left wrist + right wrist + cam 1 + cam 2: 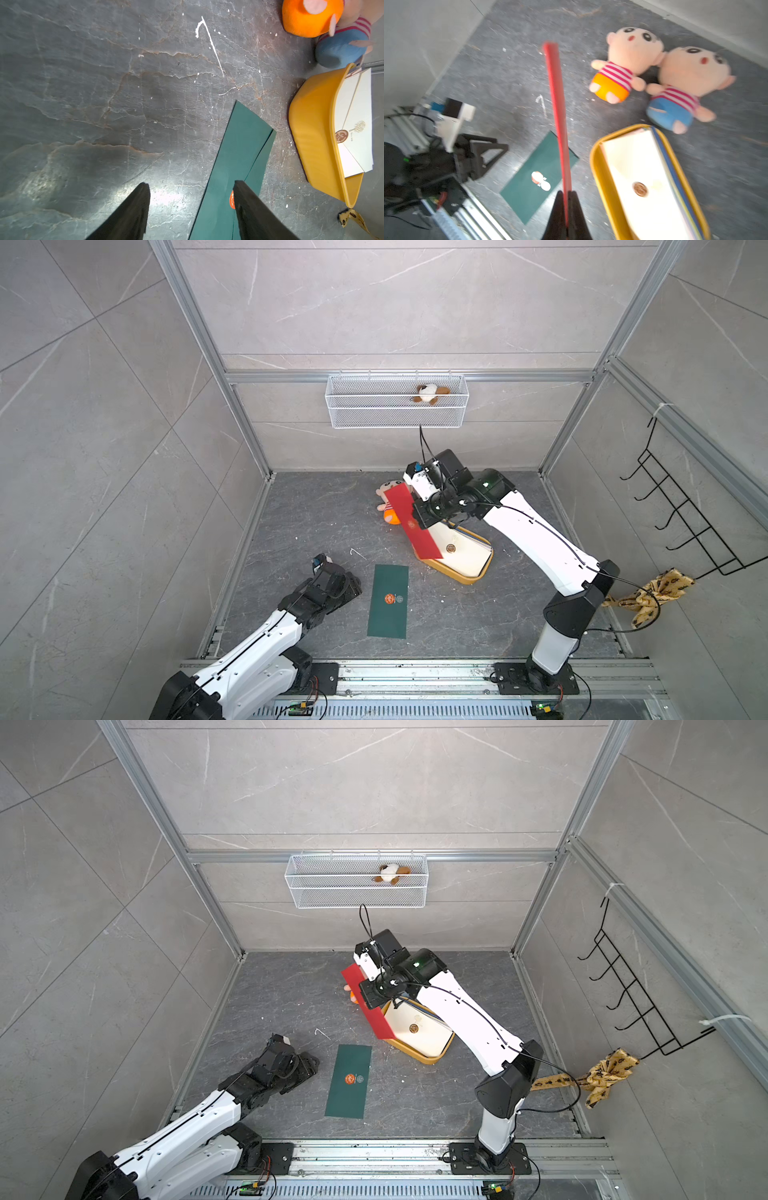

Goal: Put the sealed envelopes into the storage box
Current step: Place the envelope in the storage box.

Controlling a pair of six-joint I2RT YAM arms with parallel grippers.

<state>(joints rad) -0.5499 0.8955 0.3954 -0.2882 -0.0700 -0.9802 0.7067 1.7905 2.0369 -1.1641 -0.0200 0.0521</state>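
Carry in hand: the right jaws are clamped on a flat red paper envelope (403, 510), aloft on edge beside the shallow mustard-yellow plastic storage box (469, 580); next it likely needs levelling over the box, then release. The left jaws stand apart by the dark green paper envelope (388, 599) lying on the worktop (316, 522).

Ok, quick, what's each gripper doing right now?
Left gripper: open, holding nothing, by the green envelope.
Right gripper: shut on the red envelope.
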